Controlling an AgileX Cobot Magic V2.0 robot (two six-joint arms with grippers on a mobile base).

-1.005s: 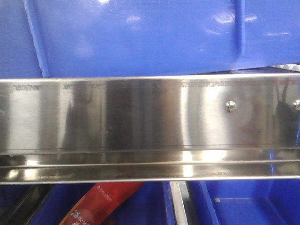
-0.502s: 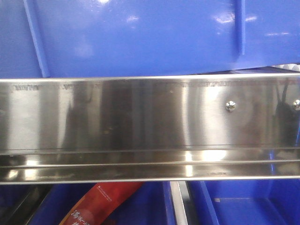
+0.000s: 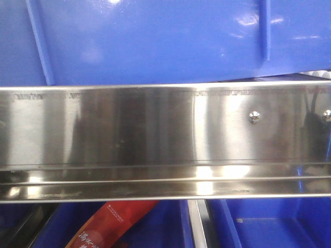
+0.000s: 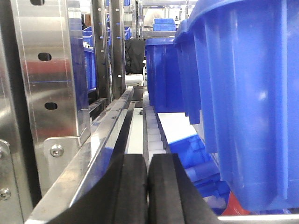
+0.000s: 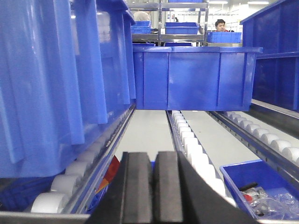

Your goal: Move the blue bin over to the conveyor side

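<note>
The blue bin [image 3: 155, 41] fills the top of the front view, its glossy ribbed wall just above the steel rail. In the left wrist view the blue bin [image 4: 252, 93] rises close on the right of my left gripper [image 4: 148, 186], whose black pads are pressed together with nothing between them. In the right wrist view the blue bin [image 5: 46, 84] stands on white rollers at the left of my right gripper [image 5: 154, 186], also shut and empty. Neither gripper touches the bin. The conveyor side is out of view.
A shiny steel rail [image 3: 155, 134] with screws crosses the front view. Below it lie lower blue bins [image 3: 269, 222], one holding a red packet [image 3: 111, 225]. Another blue bin [image 5: 196, 79] sits farther along the roller lanes [image 5: 191, 140]. Steel uprights [image 4: 46, 84] stand left.
Only the reflections on the steel rail have shifted slightly; the bin wall and the lower bins look the same.
</note>
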